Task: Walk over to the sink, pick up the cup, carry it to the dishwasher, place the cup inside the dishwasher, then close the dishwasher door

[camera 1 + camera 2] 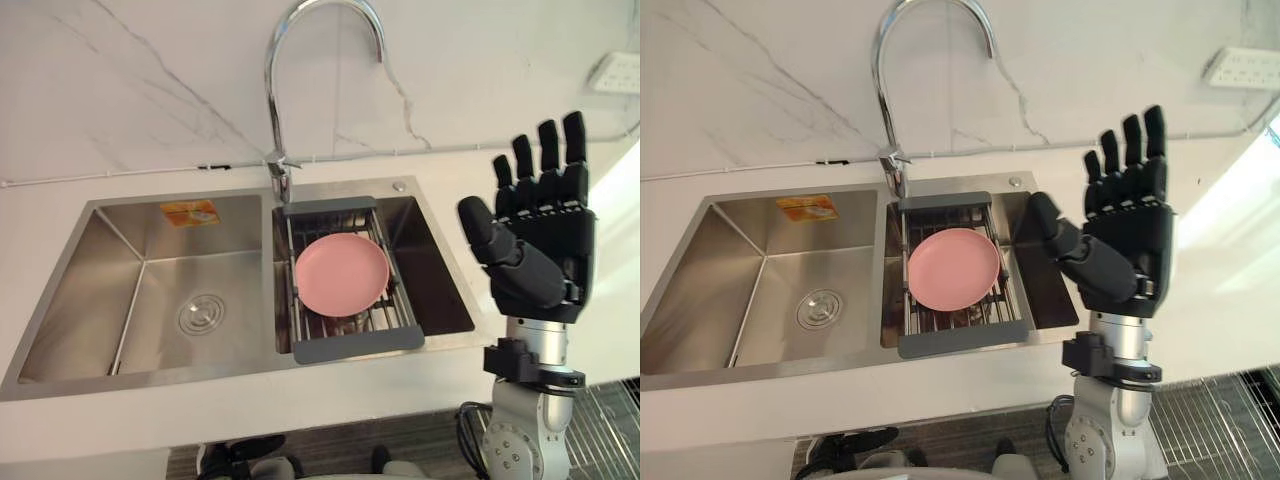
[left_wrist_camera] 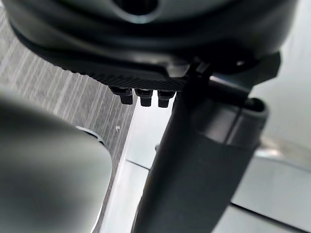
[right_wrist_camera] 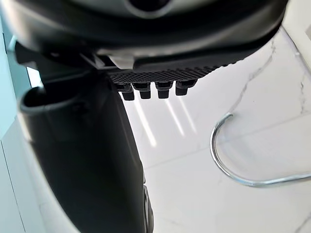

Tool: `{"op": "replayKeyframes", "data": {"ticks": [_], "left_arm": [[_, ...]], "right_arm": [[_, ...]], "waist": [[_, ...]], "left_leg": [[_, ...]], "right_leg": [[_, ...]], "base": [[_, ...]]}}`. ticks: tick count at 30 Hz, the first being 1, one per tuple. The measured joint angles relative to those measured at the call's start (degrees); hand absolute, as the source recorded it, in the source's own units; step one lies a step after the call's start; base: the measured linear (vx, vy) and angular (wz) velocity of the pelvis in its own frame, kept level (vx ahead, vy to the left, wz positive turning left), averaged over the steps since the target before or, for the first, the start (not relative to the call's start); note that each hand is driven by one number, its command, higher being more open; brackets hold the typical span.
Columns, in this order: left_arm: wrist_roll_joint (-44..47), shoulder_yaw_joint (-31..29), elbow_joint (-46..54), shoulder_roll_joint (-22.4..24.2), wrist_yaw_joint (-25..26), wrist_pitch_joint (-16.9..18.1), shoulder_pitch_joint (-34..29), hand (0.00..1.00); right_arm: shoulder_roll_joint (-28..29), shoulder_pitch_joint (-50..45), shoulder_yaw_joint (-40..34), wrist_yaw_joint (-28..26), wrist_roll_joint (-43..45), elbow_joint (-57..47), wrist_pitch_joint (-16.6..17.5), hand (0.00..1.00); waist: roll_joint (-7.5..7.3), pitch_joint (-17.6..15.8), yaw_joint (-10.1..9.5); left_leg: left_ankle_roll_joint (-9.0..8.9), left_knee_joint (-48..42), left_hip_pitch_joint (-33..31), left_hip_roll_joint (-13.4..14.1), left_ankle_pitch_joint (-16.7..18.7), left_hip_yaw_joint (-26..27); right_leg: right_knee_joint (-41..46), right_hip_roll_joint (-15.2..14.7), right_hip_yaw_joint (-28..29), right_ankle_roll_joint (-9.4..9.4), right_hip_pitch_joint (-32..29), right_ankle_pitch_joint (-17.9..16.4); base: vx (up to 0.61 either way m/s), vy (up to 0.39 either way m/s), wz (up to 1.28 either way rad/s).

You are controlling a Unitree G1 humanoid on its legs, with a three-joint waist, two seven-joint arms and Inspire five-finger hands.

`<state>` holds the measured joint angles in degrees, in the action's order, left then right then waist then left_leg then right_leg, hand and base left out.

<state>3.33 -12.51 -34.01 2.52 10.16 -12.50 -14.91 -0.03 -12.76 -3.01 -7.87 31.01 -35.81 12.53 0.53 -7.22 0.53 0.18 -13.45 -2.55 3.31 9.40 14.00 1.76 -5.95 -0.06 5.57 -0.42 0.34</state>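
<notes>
While the right hand [image 1: 540,250] stands raised at 3 o'clock of the sink [image 1: 90,290], palm turned toward the basins, its fingers [image 1: 548,150] are straight and slightly spread, thumb out to the side, with nothing between them. A pink plate [image 1: 342,273] lies in the drain rack [image 1: 355,346] that spans the right basin, below the faucet [image 1: 268,100]. At the plate's 6 o'clock edge a dull roundish shape [image 1: 349,319] sits under it, and whether that is the cup I cannot tell. It lies well apart from the fingers, off at their 9 o'clock. A wire rack [image 1: 1215,420] shows at 5 o'clock of the sink, below the counter edge. From the right wrist the faucet's arc stands against the marble wall [image 3: 272,97]. The left wrist view gives the left hand [image 2: 204,165] over grey plank floor [image 2: 58,87], its fingers a row of straight stubs, holding nothing.
</notes>
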Motion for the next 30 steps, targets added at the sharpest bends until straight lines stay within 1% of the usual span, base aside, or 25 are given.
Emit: {"op": "replayKeyframes", "data": {"ticks": [3, 5, 6, 11, 14, 15, 16, 17, 18, 19, 20, 21, 22, 24, 25, 26, 27, 28, 29, 30], "left_arm": [[-0.04, 0.20, -0.37, -0.82, 0.86, -0.40, -0.48, 1.00], [0.02, 0.15, -0.38, -1.01, 1.86, -0.43, -0.87, 1.00], [1.34, 0.35, -0.64, -0.42, 3.25, -0.70, -3.63, 1.00], [1.32, 0.33, -0.78, -0.42, 3.07, -0.61, -3.83, 1.00], [1.95, -0.85, -3.01, -0.29, 1.44, 1.68, -2.86, 1.00], [2.45, -1.51, -4.34, -0.32, 0.77, 2.93, -2.13, 1.00], [2.46, -1.86, -4.95, -0.39, 0.46, 3.47, -1.74, 1.00], [2.66, -2.30, -6.31, -0.66, -0.19, 4.79, -1.09, 1.00], [3.64, -2.74, -8.47, -1.52, -0.80, 6.34, -0.10, 1.00], [3.91, -2.82, -9.70, -1.87, -1.08, 7.08, 0.50, 1.00], [4.61, -2.67, -12.29, -2.78, -1.87, 8.59, 1.45, 1.00], [5.40, -2.34, -14.44, -3.87, -2.77, 10.16, 2.48, 1.00], [6.00, -2.21, -15.34, -4.38, -3.15, 10.84, 2.92, 1.00], [6.26, -1.91, -17.75, -6.33, -4.35, 12.95, 3.79, 1.00], [6.12, -1.66, -18.24, -6.90, -4.36, 13.55, 3.77, 1.00], [5.63, -1.55, -20.34, -7.88, -4.26, 13.97, 3.64, 1.00], [5.56, -1.61, -22.18, -8.78, -4.20, 13.76, 3.28, 1.00], [5.55, -1.65, -22.86, -9.21, -4.18, 13.59, 3.07, 1.00], [5.68, -1.95, -23.18, -9.60, -4.09, 13.27, 2.32, 1.00], [5.75, -3.10, -23.08, -9.56, -4.12, 13.38, 2.26, 1.00]], "right_arm": [[-0.02, -1.11, 0.04, -0.35, 0.35, -1.68, 0.05, 1.00], [-0.14, -2.96, -0.22, -0.37, 0.40, -3.17, 0.41, 1.00], [-1.56, -6.04, -0.56, -3.37, 0.34, -2.63, 0.74, 1.00], [-1.70, -6.04, -0.56, -3.37, 0.34, -2.61, 0.74, 1.00], [-2.62, -5.76, -0.61, -3.48, 0.34, -2.08, 0.74, 1.00], [-3.13, -5.36, -0.81, -3.58, 0.31, -1.26, 0.70, 1.00], [-3.40, -5.19, -1.08, -3.68, 0.21, -0.78, 0.56, 1.00], [-3.98, -4.81, -1.76, -3.79, -0.01, 0.21, 0.00, 1.00], [-5.04, -3.52, -2.89, -4.11, -1.04, 1.86, -1.14, 1.00], [-5.86, -2.73, -3.60, -4.26, -1.97, 2.95, -1.74, 1.00], [-8.18, -0.88, -5.15, -4.40, -3.77, 5.78, -2.95, 1.00], [-10.95, 0.85, -6.88, -4.55, -6.93, 8.54, -4.57, 1.00], [-12.30, 1.67, -7.51, -4.54, -9.01, 9.52, -5.51, 1.00], [-16.87, 3.64, -7.99, -4.86, -18.72, 10.76, -8.21, 1.00], [-17.89, 3.81, -7.92, -5.38, -21.70, 10.69, -8.35, 1.00], [-19.83, 3.93, -7.90, -5.99, -25.76, 10.47, -8.67, 1.00], [-21.61, 4.21, -8.02, -6.02, -30.48, 10.41, -8.91, 1.00], [-22.47, 4.53, -8.04, -6.03, -32.37, 10.42, -9.24, 1.00], [-23.98, 5.53, -8.05, -6.49, -35.40, 10.43, -10.02, 1.00], [-25.16, 6.69, -8.23, -7.33, -38.46, 10.43, -10.43, 1.00]], "waist": [[-0.04, 0.09, 0.30], [-0.06, 0.96, 0.44], [0.04, 8.86, 0.06], [0.08, 8.78, -0.19], [0.02, 8.29, -0.77], [-0.28, 7.33, -0.88], [-0.34, 6.87, -0.88], [-0.77, 6.10, -0.86], [-0.86, 5.24, -0.83], [-0.92, 4.96, -0.82], [-1.30, 4.38, -0.72], [-1.87, 3.85, -0.79], [-2.21, 3.49, -0.86], [-3.20, 2.04, -0.86], [-3.36, 1.87, -0.92], [-3.73, 1.66, -0.96], [-4.36, 1.29, -0.31], [-4.54, 1.19, -0.10], [-5.26, 0.78, 0.29], [-5.78, 0.42, 0.22]], "left_leg": [[-0.79, 3.08, 2.08, -0.22, -1.09, 1.05], [-1.12, 3.84, 2.28, -0.02, -1.64, 1.14], [-1.29, 3.25, 1.06, 0.45, -2.51, 0.68], [-1.21, 3.16, 1.06, 0.49, -2.56, 0.55], [-1.11, 2.70, 1.34, 0.95, -2.63, 0.21], [-1.10, 2.44, 1.86, 1.14, -2.62, 0.15], [-1.10, 2.26, 2.10, 1.24, -2.61, 0.04], [-1.14, 1.97, 2.46, 1.38, -2.59, -0.15], [-1.28, 1.57, 2.93, 1.48, -2.50, -0.23], [-1.33, 1.23, 2.99, 1.48, -2.47, -0.30], [-1.36, 0.80, 3.15, 1.65, -2.47, -0.52], [-1.87, 0.38, 3.20, 1.63, -2.20, -0.70], [-2.06, 0.18, 3.25, 1.72, -2.08, -0.65], [-3.13, 0.79, 3.74, 1.68, -1.83, -0.99], [-3.17, 1.11, 3.95, 1.66, -1.84, -1.02], [-3.16, 1.35, 4.29, 1.81, -1.83, -0.94], [-3.06, 1.33, 4.59, 1.86, -1.80, -0.81], [-2.98, 1.31, 4.74, 1.89, -1.77, -0.73], [-2.91, 1.16, 4.91, 2.00, -1.75, -0.69], [-2.55, 1.07, 4.91, 2.26, -1.96, -0.68]], "right_leg": [[-1.34, 0.19, 0.85, -0.22, 0.30, 0.68], [-2.28, 0.59, 0.91, -0.70, 0.36, 1.01], [-6.80, 1.41, 0.52, -1.13, 1.49, 4.12], [-6.61, 1.39, 0.30, -1.11, 1.58, 4.13], [-5.36, 1.41, -0.25, -1.20, 1.73, 3.67], [-4.23, 1.41, -0.40, -1.42, 1.78, 2.78], [-3.44, 1.40, -0.58, -1.72, 1.78, 2.02], [-2.11, 1.38, -1.73, -1.53, 1.76, 1.13], [-0.68, 1.19, -2.81, -1.66, 1.75, 0.59], [-0.18, 1.12, -3.15, -1.71, 1.75, 0.45], [0.69, 0.99, -3.55, -1.72, 1.74, 0.19], [1.43, 0.82, -5.10, -1.79, 1.68, -0.04], [1.65, 0.70, -5.99, -1.83, 1.66, -0.08], [1.49, 0.51, -6.83, -1.91, 1.66, -0.08], [1.20, 0.50, -6.94, -1.96, 1.67, -0.05], [0.94, 0.33, -7.40, -2.30, 1.67, 0.20], [0.98, 0.24, -8.00, -2.32, 1.82, 0.59], [0.98, 0.22, -8.16, -2.35, 1.89, 1.07], [0.80, 0.38, -8.28, -2.45, 2.07, 1.48], [0.36, 0.66, -8.29, -2.46, 2.26, 1.93]], "base": [[-0.04, -0.012, -0.23], [-0.02, -0.040, -0.08], [0.00, 0.000, 0.00], [0.00, 0.000, 0.01], [-0.01, -0.006, 0.07], [-0.05, -0.011, 0.04], [-0.08, -0.010, 0.07], [-0.09, -0.016, 0.06], [-0.09, -0.019, 0.05], [-0.10, -0.012, 0.03], [-0.13, -0.009, 0.05], [-0.13, -0.015, 0.02], [-0.11, -0.022, -0.07], [-0.08, -0.007, -0.30], [-0.06, 0.004, -0.47], [0.00, 0.004, -0.34], [0.02, 0.003, -0.24], [0.05, -0.016, -0.06], [0.05, -0.030, -0.03], [0.06, -0.039, -0.03]]}}
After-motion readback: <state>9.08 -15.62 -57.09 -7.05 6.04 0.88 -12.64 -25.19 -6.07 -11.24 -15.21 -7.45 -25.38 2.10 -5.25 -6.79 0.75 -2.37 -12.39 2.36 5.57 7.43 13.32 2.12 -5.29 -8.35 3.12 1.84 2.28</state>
